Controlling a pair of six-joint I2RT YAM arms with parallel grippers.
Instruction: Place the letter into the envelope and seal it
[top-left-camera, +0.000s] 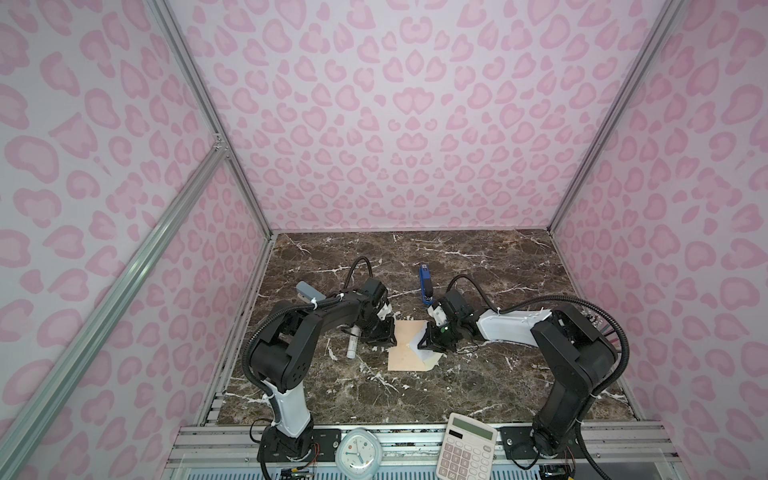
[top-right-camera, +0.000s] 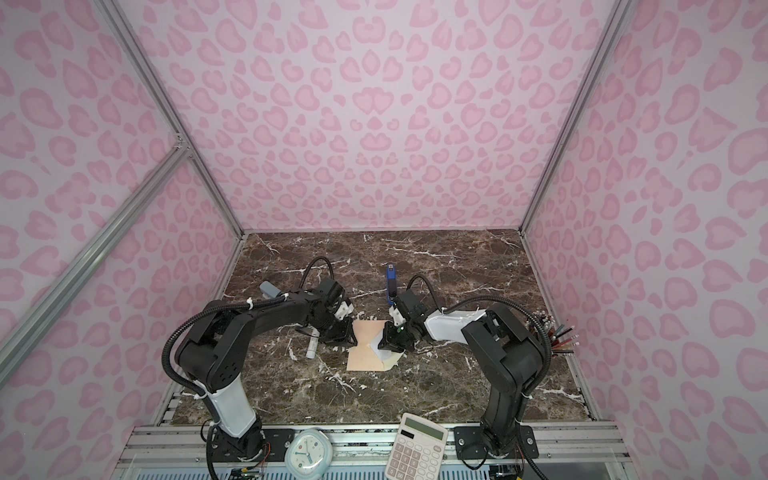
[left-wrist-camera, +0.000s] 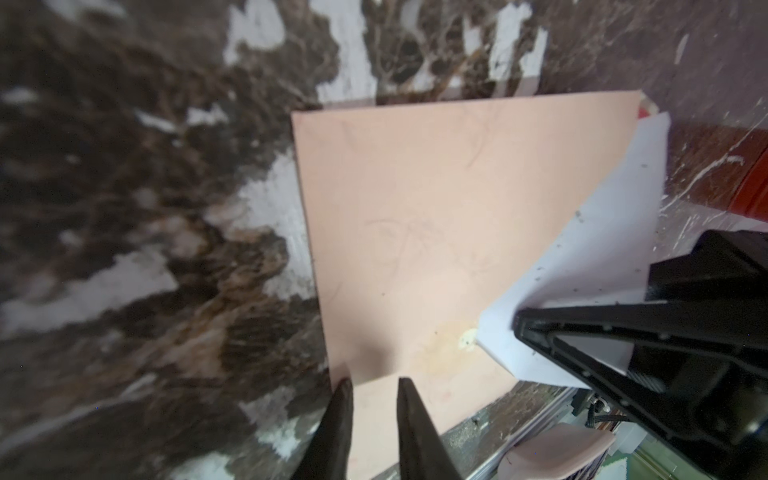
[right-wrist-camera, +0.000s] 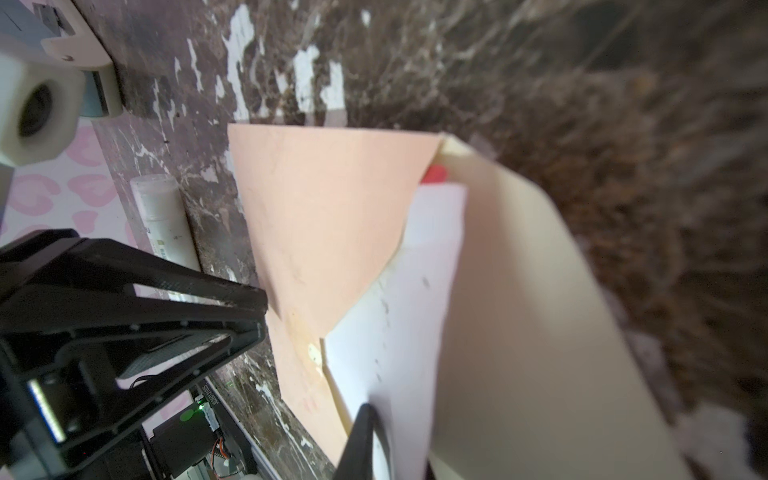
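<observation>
Seemingly right gripper (top-left-camera: 422, 343) pinches letter (top-left-camera: 429, 355) half inside envelope (top-left-camera: 405, 351); left gripper (left-wrist-camera: 372, 384) at edge.

Counted: one envelope (top-left-camera: 408, 348), one letter (right-wrist-camera: 409, 299), one white tube (top-left-camera: 352, 343), one blue stapler (top-left-camera: 424, 285), one clock (top-left-camera: 356, 453), one calculator (top-left-camera: 465, 452)

The left arm (top-left-camera: 286, 349) and right arm (top-left-camera: 569, 353) are matte black, each with one white link. Ribbed black cable (top-left-camera: 598, 307) loops behind the left tool (left-wrist-camera: 374, 382) and right tool (top-left-camera: 424, 343), zip-tied white. Black triangular fingers (left-wrist-camera: 602, 324) carry small screws.
</observation>
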